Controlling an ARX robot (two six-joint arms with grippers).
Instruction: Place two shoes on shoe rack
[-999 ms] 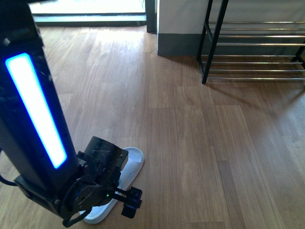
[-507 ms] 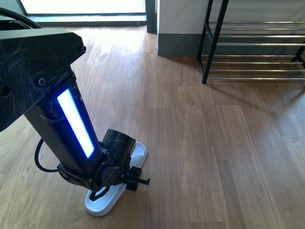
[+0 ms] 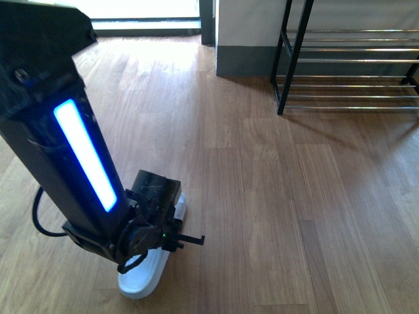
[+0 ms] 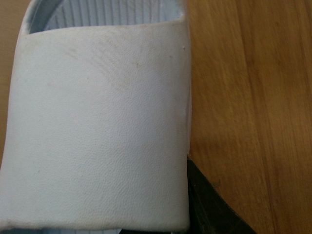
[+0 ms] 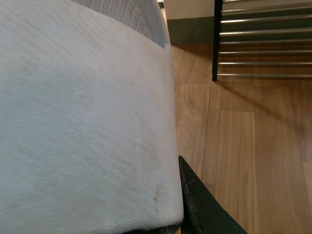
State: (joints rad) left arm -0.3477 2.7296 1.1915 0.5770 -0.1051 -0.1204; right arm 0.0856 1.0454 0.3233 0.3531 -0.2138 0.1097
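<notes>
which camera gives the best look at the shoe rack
The front view: the shoe rack shows its black side frame and several tiers of chrome bars. The right wrist view catches one post and bar ends past a sandal. The left wrist view shows none.

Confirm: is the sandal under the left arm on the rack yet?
Off it. The sandal is held by the left tool; the shoe rack stands far across the room.

Wood-plank floor (image 3: 275,196) runs up to a white wall (image 3: 249,19) with grey baseboard (image 3: 245,62).
</notes>
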